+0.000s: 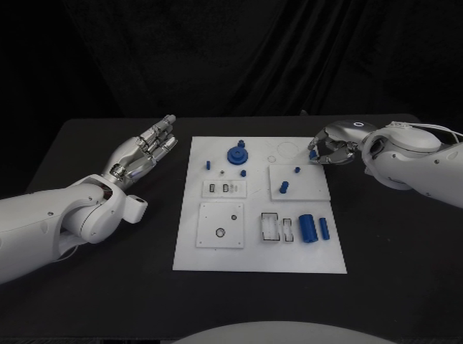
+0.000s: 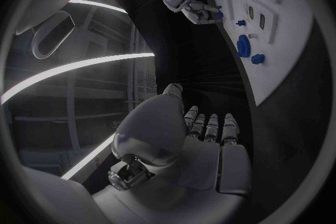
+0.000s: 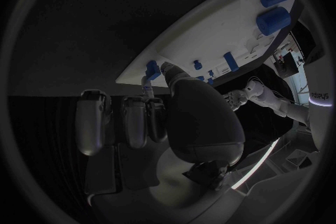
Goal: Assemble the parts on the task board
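I've got the right hand (image 1: 333, 151) pinching a small blue part (image 1: 313, 153) at the task board (image 1: 294, 259)'s far right edge, left hand (image 1: 144, 154) spread w/ nothing in it; thin grip, could drop it.

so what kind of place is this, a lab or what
Probably a robotics test lab: a black table before a dark curtain, a white task board with small blue parts, and light strips on the ceiling.
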### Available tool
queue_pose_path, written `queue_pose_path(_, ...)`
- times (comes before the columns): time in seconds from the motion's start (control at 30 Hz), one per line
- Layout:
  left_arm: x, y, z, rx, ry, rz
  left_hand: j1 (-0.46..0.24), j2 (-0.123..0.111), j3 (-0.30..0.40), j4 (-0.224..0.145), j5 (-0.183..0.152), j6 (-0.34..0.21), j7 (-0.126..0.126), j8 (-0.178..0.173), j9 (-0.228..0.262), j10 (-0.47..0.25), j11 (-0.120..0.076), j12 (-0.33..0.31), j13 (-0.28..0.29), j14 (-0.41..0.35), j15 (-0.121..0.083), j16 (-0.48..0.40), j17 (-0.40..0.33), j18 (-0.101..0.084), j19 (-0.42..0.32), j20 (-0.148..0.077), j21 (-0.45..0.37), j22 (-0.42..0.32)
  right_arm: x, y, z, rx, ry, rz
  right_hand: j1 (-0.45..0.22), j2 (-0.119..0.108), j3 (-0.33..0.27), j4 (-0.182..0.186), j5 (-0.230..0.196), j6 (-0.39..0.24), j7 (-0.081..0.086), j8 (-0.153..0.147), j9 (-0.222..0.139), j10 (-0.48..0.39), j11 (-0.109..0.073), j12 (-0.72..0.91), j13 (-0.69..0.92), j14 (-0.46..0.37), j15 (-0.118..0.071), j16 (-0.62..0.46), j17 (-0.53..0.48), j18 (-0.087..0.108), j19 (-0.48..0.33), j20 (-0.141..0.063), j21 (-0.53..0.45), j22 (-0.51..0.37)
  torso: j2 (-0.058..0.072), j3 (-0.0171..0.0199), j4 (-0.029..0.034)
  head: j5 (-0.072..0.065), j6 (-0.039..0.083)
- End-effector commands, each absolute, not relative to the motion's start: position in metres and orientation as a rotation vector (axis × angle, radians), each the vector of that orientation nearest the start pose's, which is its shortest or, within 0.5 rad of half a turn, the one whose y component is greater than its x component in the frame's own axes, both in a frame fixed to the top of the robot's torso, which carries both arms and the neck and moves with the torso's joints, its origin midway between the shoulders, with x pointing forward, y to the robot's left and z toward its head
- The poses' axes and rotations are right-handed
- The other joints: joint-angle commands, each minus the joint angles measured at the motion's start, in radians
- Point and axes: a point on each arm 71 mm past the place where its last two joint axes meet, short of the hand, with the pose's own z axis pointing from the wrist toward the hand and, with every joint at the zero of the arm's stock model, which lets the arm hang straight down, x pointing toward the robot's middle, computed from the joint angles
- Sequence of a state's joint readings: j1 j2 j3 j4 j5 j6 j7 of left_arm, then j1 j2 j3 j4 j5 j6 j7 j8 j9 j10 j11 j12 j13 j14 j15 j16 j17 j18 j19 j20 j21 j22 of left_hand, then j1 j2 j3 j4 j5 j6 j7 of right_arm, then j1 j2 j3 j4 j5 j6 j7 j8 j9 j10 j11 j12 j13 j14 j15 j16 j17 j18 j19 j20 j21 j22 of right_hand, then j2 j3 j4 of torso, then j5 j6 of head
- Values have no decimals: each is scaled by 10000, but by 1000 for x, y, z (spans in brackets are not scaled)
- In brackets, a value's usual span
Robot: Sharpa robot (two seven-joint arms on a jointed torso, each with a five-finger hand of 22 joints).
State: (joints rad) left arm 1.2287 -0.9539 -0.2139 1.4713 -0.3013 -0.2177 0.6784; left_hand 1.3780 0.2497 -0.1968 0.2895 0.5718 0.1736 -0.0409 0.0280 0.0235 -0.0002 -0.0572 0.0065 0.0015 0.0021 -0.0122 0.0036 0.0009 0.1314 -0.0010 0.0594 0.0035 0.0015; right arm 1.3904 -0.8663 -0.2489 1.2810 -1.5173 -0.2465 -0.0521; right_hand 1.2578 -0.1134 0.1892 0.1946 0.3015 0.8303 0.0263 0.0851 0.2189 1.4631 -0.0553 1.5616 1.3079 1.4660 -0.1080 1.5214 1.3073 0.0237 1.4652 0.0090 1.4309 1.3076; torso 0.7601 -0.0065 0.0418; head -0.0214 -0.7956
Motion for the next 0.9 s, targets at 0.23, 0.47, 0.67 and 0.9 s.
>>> queue_pose_path(0.23,465,268,-201,-5866,13641,-15777,34,58,34,-2,37,52,20,-29,15,2,66,-65,-15,-21,83,-36,-9,73,10,53,-35,-15,531,-295,-177,-2523,17128,2794,234,-74,10,58,56,309,-5,125,81,961,14,-46,2496,845,-50,-76,1866,109,343,-63,-51,2169,7,6,-9,0,-25)
queue_pose_path(0.47,465,268,-201,-5881,13680,-15793,40,70,43,1,31,167,174,-9,31,2,141,-65,-15,-21,139,-36,-9,75,10,117,-35,-15,531,-295,-177,-2519,17123,2794,455,-85,61,-2,60,392,-9,150,137,950,11,-60,2483,838,-55,-98,1840,116,332,-68,-85,2161,6,4,-13,3,-30)
queue_pose_path(0.67,466,268,-202,-5913,13736,-15775,30,79,43,5,20,375,362,27,58,2,217,-65,-15,-21,162,-36,-9,94,10,158,-35,-15,533,-293,-177,-2556,17027,2845,508,-52,79,11,53,508,1,205,198,922,19,-93,2451,825,-54,-132,1797,127,308,-70,-140,2145,0,3,-20,26,-72)
queue_pose_path(0.9,466,268,-202,-5943,13811,-15790,28,84,45,4,17,456,419,40,67,2,268,-65,-15,-21,172,-36,-9,103,10,175,-35,-15,536,-290,-176,-2600,16971,2861,540,55,114,60,51,731,18,313,318,900,29,-119,2427,815,-39,-158,1766,135,288,-61,-189,2134,1,5,-20,48,-95)
